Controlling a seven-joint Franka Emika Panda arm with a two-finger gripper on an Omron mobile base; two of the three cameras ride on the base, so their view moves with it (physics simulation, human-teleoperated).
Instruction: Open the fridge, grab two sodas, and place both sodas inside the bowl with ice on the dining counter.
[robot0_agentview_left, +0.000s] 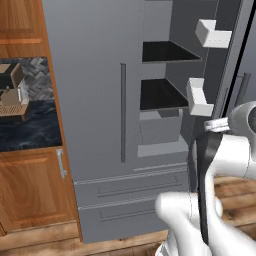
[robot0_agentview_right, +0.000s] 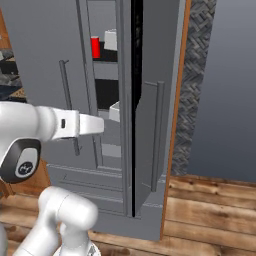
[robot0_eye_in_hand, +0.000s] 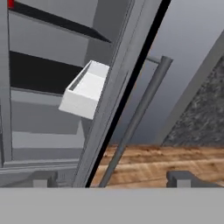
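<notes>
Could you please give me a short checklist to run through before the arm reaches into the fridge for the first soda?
1. Right fridge door swung open: ok; its edge faces the base in the right base view.
2. Soda located: ok; a red can stands on an upper shelf.
3. Second soda located: cannot tell.
4. Gripper open and empty: ok; jaws spread wide, nothing between them.
5. Door handle released: ok; the bar stands ahead of the fingertips, untouched.
6. Path to the can: cannot tell; a white door bin juts out between the hand and the shelves.
</notes>
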